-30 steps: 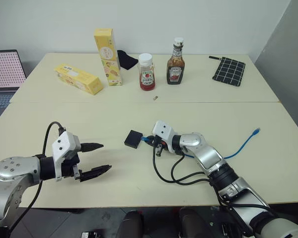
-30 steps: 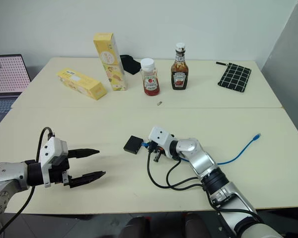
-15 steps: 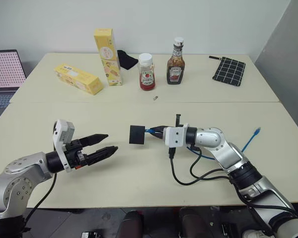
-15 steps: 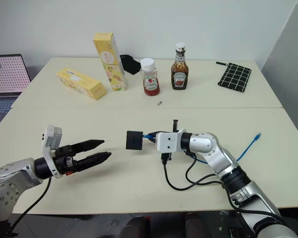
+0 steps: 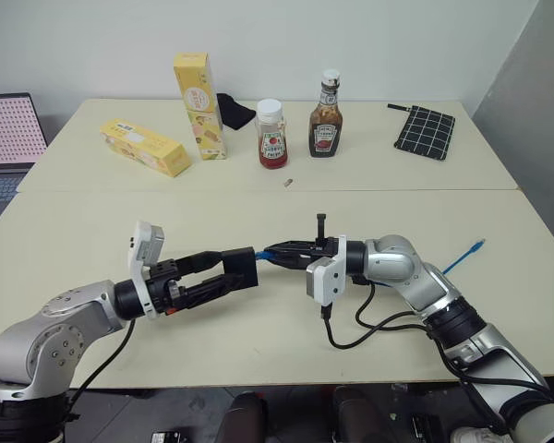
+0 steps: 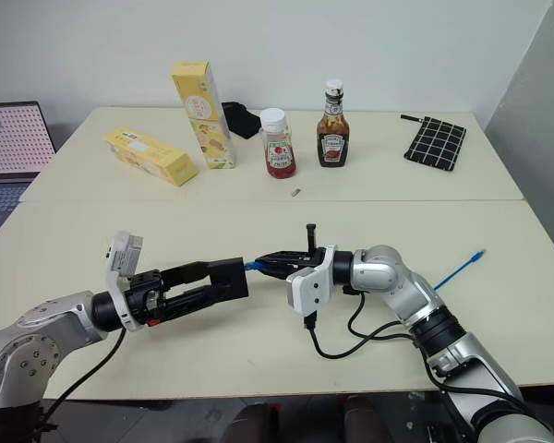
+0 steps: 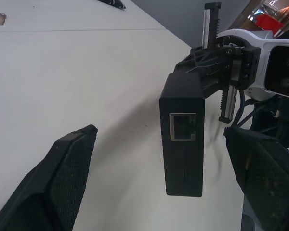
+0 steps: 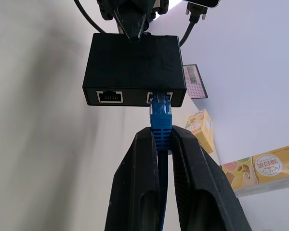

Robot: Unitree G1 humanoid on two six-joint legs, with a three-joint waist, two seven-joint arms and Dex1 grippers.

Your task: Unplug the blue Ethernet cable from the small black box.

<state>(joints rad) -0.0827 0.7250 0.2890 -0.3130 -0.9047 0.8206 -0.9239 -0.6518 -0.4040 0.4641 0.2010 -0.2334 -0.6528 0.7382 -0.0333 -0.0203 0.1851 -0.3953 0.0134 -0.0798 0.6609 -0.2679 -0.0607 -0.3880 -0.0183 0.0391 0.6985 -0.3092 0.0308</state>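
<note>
The small black box (image 5: 243, 269) hangs above the table, end-on between the two hands, with an empty port (image 7: 182, 126) facing my left wrist. The blue Ethernet cable (image 8: 161, 114) is plugged into one of its two ports on the other side. My right gripper (image 5: 270, 251) is shut on the cable just behind the plug. The cable's far end (image 5: 463, 256) trails over the table at the right. My left gripper (image 5: 229, 270) is open, its fingers (image 7: 70, 163) on either side of the box with gaps showing.
At the back stand two yellow cartons (image 5: 198, 106) (image 5: 146, 148), a ketchup bottle (image 5: 271, 135), a brown sauce bottle (image 5: 326, 117), a black cloth (image 5: 235, 111) and a grid-patterned cloth (image 5: 425, 131). A laptop (image 5: 9, 129) sits at far left. A black arm cable (image 5: 351, 328) loops near the front edge.
My right gripper lifted the box off the table by the cable and rolled over. My left gripper moved right and turned, so its fingers now flank the box.
</note>
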